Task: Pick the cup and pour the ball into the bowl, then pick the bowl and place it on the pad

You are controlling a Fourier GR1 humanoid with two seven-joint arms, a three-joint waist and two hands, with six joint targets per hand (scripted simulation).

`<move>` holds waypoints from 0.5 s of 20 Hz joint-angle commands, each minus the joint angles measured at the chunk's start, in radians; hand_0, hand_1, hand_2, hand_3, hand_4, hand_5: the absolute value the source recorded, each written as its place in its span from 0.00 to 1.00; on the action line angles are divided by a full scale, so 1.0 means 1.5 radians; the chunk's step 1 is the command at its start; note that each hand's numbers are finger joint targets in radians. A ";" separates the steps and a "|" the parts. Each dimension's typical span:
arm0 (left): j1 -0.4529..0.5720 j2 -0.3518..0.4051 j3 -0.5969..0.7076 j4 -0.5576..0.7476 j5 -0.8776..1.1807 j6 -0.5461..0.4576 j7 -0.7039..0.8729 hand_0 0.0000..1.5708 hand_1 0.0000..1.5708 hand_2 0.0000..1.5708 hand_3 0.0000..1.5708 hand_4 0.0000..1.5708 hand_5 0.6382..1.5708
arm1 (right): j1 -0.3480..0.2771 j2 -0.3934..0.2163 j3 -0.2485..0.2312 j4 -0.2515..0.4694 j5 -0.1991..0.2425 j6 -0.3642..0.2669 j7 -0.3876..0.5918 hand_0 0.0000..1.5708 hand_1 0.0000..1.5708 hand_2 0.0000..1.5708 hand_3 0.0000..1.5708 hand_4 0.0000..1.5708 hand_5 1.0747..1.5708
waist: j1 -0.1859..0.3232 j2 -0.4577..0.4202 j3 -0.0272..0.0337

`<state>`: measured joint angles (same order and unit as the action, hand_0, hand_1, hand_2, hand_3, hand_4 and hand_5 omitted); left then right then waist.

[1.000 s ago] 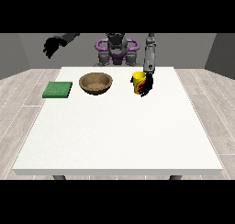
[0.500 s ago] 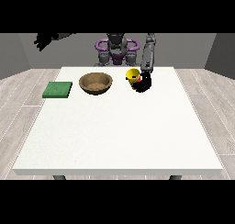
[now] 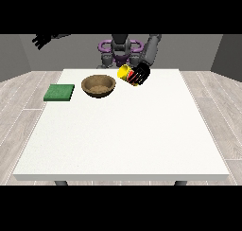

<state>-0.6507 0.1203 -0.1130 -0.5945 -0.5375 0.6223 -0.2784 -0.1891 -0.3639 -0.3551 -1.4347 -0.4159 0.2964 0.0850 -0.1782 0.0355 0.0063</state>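
A yellow cup point(image 3: 125, 74) is held above the table, tipped with its mouth toward the view's left, just right of the bowl. The hand at the view's right point(image 3: 140, 75) is curled round the cup. I cannot see the ball. The brown wooden bowl point(image 3: 99, 86) stands on the white table point(image 3: 123, 135) near its far edge. A green square pad point(image 3: 59, 92) lies flat to the left of the bowl. The hand at the view's left point(image 3: 42, 39) is raised high and far out to the left, off the table, fingers spread.
The robot's torso point(image 3: 121, 50) rises behind the table's far edge. Wooden floor surrounds the table on all sides.
The cup has been lifted off the table, carried left toward the bowl and tipped over. The hand at the view's left has swung further up and outward.
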 commanded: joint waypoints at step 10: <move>-0.188 -0.069 -0.204 0.107 -0.315 -0.061 0.396 0.87 0.87 1.00 1.00 0.94 0.96 | 0.003 -0.037 -0.026 0.148 -0.007 0.064 -0.021 0.00 0.00 0.00 0.00 0.44 0.97 | 0.028 -0.061 -0.0032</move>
<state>-0.8465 0.0334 -0.3615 -0.4793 -0.9055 0.5952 0.1812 -0.1727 -0.4009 -0.3971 -1.2416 -0.4179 0.3751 0.0198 -0.1297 -0.0398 0.0031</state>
